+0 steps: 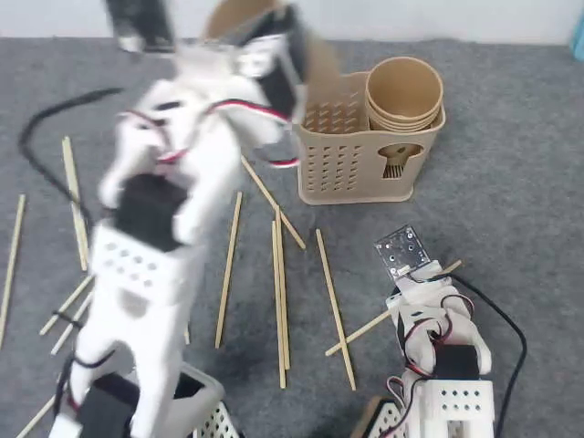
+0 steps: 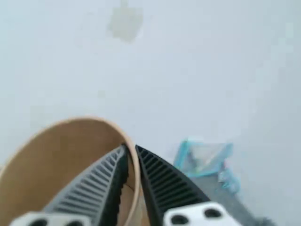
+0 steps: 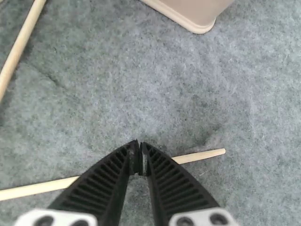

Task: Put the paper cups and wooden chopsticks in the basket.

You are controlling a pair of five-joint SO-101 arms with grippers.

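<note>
My left gripper (image 2: 131, 149) is shut on the rim of a brown paper cup (image 2: 56, 165), one finger inside and one outside. In the high view the left arm is raised, holding this cup (image 1: 239, 16) in the air just left of the beige basket (image 1: 351, 155). A stack of paper cups (image 1: 404, 91) stands in the basket's right part. Several wooden chopsticks (image 1: 278, 292) lie scattered on the grey carpet. My right gripper (image 3: 139, 145) is shut with nothing in it, its tips just above a chopstick (image 3: 200, 156) on the carpet.
The right arm (image 1: 436, 328) sits folded at the front right, near a diagonal chopstick (image 1: 360, 333). A black cable (image 1: 55, 119) loops at the back left. More chopsticks (image 1: 75, 201) lie at the left. The basket's corner (image 3: 193, 14) appears in the right wrist view.
</note>
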